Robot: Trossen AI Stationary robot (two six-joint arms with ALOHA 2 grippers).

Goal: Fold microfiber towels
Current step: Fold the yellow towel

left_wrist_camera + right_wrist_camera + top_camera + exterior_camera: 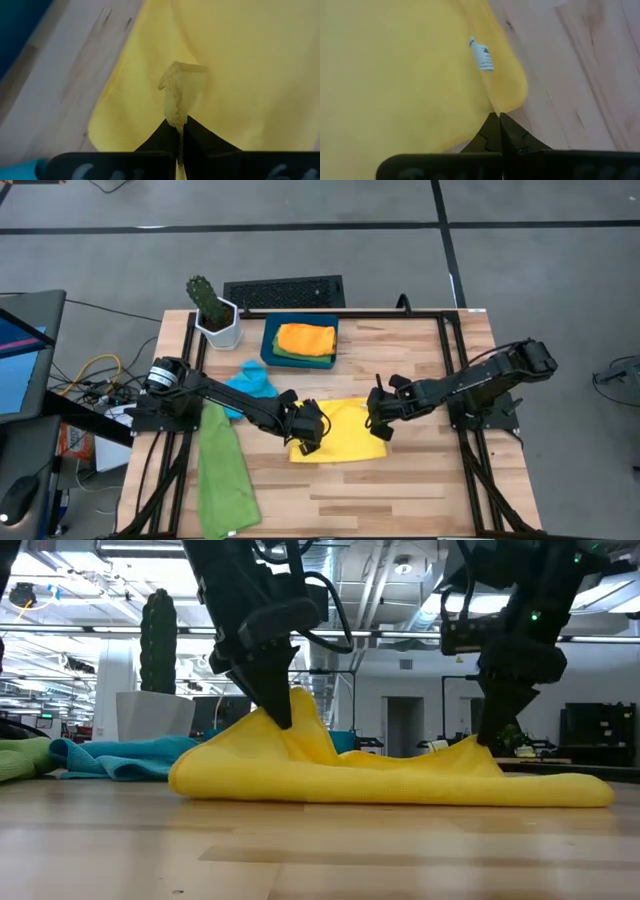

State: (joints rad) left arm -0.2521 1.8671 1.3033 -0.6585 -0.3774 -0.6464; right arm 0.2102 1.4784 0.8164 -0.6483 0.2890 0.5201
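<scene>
The yellow towel lies half folded on the wooden table, between my two grippers. My left gripper is shut on its left part, and my right gripper is shut on its right part. In the low view the yellow towel rises to a tall peak under my left gripper and a lower one under my right gripper. A sky-blue towel and a green towel lie loose on the table at the left. My left gripper pinches a small upstanding corner of the yellow towel between its two fingers, slanting down from above. That corner is lifted into a peak, and the rest of the cloth lies slack on the table. My right gripper pinches the yellow towel's rounded edge near its white label, at the fingertips, slanting down from above. The cloth there is raised a little; the rest lies on the table.
A dark teal tray at the far side holds an orange towel on top of a green one. A potted cactus stands to its left and a keyboard lies beyond the table. Bare wood lies along the near edge.
</scene>
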